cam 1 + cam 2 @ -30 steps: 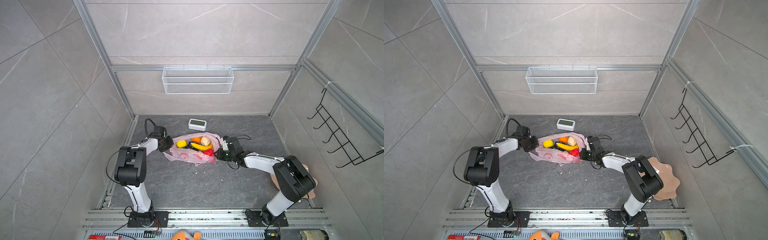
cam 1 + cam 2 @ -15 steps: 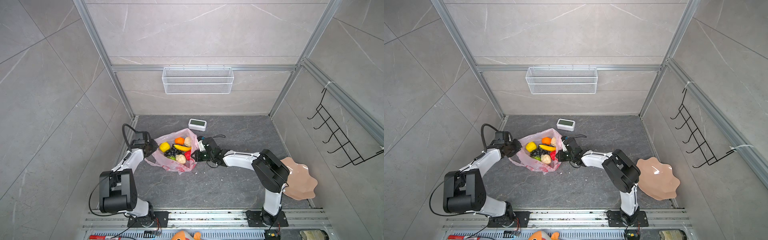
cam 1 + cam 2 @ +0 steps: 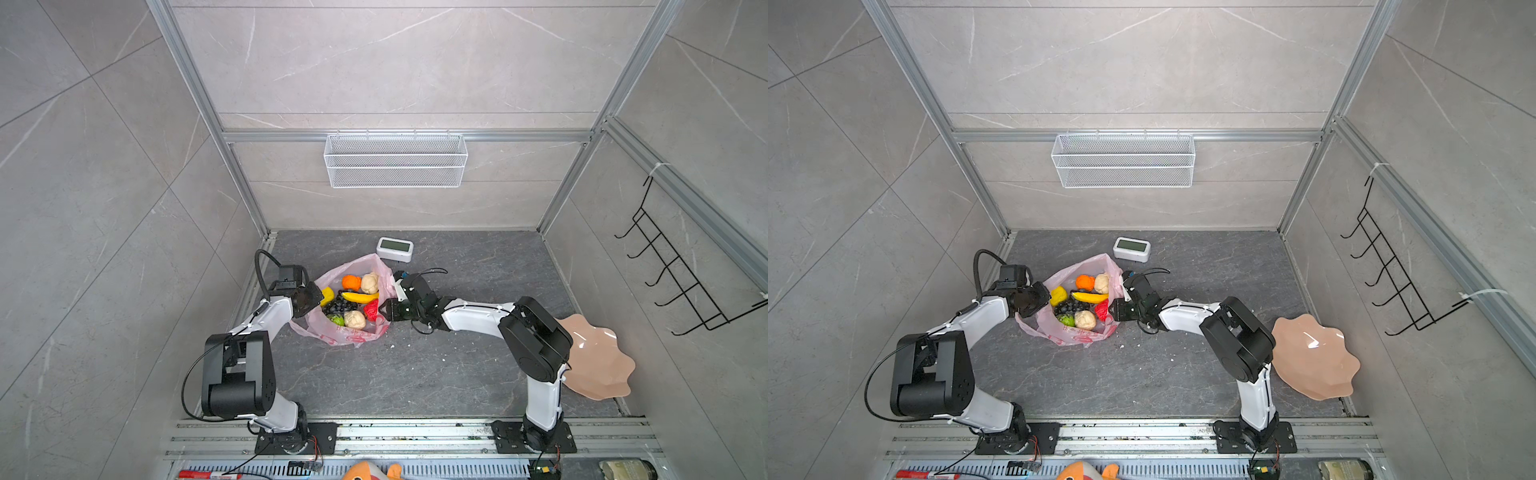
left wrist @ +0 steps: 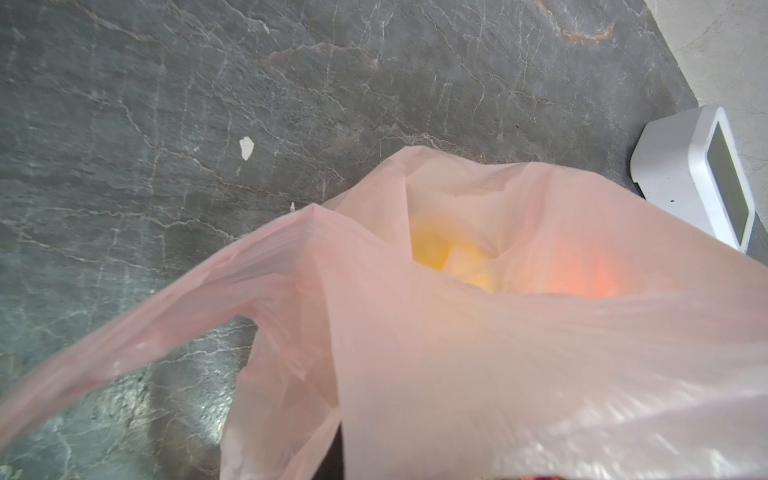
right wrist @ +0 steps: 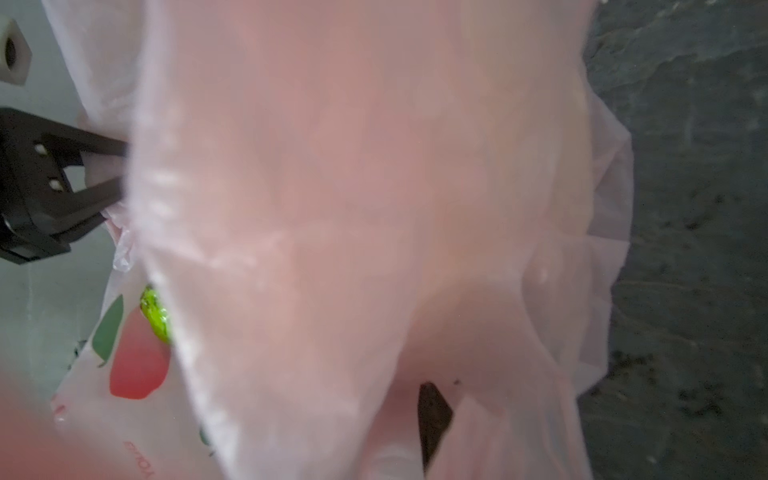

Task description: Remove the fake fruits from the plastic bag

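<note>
Extraction not begun: plastic bag sits left of centre, mouth open, all fake fruits inside. The left gripper pinches its left rim (thin film). The right gripper is at the right rim, opening indeterminate.

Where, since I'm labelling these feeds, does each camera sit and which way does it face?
Top views: high overhead at the front, looking down on the plastic bag, left pincer and right pincer.
Left wrist: on the left arm, close over the plastic bag, facing a white clock; own pincer hidden.
Right wrist: on the right arm, against the plastic bag, facing the left pincer across it.
Shared: every view shows the plastic bag.
</note>
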Robot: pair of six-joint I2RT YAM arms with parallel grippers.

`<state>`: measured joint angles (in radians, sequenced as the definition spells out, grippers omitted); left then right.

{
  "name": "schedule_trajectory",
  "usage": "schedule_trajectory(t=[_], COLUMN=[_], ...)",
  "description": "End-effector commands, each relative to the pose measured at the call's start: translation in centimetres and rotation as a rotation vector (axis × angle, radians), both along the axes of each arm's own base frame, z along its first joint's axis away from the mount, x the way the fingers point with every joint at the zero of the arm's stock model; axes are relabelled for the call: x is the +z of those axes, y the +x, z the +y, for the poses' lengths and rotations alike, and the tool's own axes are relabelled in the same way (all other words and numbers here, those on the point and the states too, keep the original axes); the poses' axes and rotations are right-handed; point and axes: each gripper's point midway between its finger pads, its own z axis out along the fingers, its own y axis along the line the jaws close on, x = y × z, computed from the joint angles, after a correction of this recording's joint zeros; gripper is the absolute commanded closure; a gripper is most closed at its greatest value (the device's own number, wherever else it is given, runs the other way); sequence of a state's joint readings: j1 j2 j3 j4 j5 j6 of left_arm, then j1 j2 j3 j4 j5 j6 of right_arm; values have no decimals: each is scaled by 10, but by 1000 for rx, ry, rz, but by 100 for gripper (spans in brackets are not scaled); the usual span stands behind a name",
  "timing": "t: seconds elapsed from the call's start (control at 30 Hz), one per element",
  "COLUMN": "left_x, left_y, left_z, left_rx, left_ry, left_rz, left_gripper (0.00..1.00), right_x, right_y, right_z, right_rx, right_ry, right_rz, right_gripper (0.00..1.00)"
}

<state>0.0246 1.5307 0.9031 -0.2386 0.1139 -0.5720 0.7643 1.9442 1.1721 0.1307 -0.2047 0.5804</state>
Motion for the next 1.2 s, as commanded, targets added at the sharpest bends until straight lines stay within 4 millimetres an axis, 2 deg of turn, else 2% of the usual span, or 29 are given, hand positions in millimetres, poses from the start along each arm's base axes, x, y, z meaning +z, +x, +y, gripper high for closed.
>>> schedule_trajectory(t=[0.0,0.03,0.13,0.2,0.3,0.43,0.6,0.7,0.8,0.97,1.17], left_x=[18,18,20,30,39,34,12,-1,-9,-18,-25], left_y=[12,9,-13,-26,-47,-70,-83,-90,-99,-112,-112], left_z=[0,0,11,12,13,0,-27,-35,-31,-20,-11], left_rx=[-15,-10,68,96,135,117,24,-2,28,89,126], left_ry=[14,20,94,100,98,67,44,56,69,79,76], left_rz=[-45,-35,45,39,8,11,66,107,118,100,92], left_gripper=[85,80,43,30,20,15,14,16,29,46,71], right_x=[13,13,16,17,17,13,3,3,3,6,5], right_y=[-5,-7,-15,-18,-21,-23,-20,-14,-7,9,26], right_z=[-14,-17,-21,-26,-30,-31,-31,-28,-20,-1,27], right_rx=[-29,-30,-29,-39,-46,-55,-64,-69,-62,-41,-2], right_ry=[-15,-13,-11,-36,-82,-114,-145,-150,-154,-146,-125], right_rz=[-14,-12,-10,-17,-37,-42,-36,-41,-37,-53,-46], right_gripper=[53,52,51,51,50,50,51,51,51,57,64])
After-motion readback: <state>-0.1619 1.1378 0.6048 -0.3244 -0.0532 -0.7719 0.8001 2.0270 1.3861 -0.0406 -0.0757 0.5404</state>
